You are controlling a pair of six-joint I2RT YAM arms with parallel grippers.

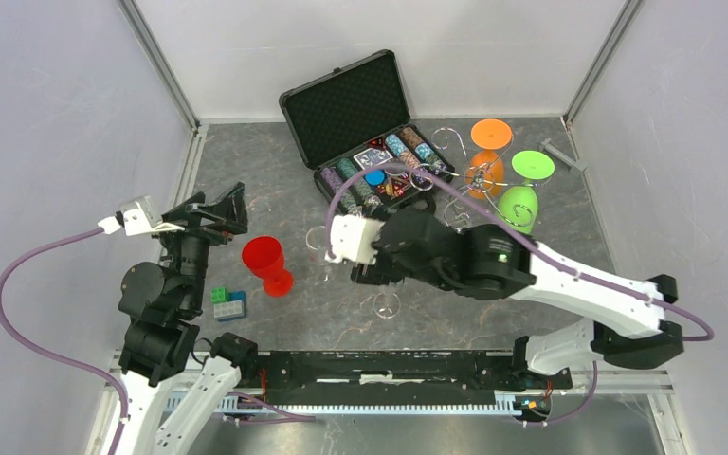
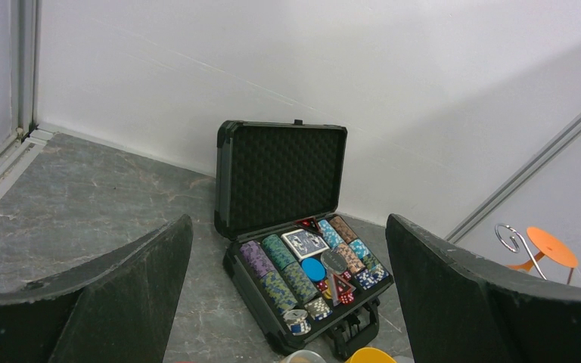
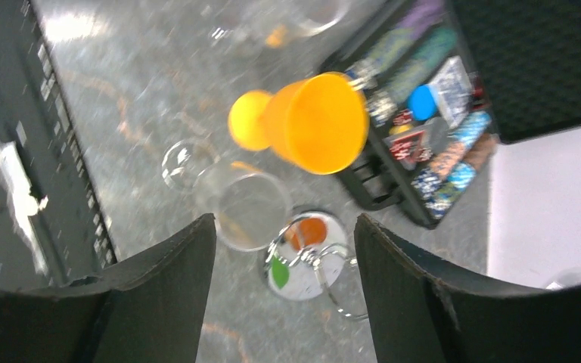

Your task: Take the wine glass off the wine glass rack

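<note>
The chrome wine glass rack (image 1: 474, 176) stands at the back right. An orange wine glass (image 1: 488, 156) and a green wine glass (image 1: 521, 194) hang on it, feet up. My right arm reaches left across the middle, and its fingers are hidden under it in the top view. In the blurred right wrist view my right gripper (image 3: 286, 223) is open and empty, high above the rack's mirrored disc base (image 3: 306, 261) and curled hooks. My left gripper (image 1: 232, 214) is open and empty at the left, far from the rack. The left wrist view shows a rack hook (image 2: 508, 236).
An open black chip case (image 1: 365, 133) sits at the back centre. A red glass (image 1: 267, 263) and toy bricks (image 1: 227, 303) are near the left arm. A yellow glass (image 3: 310, 125) and a clear glass (image 3: 234, 198) stand on the table under the right arm.
</note>
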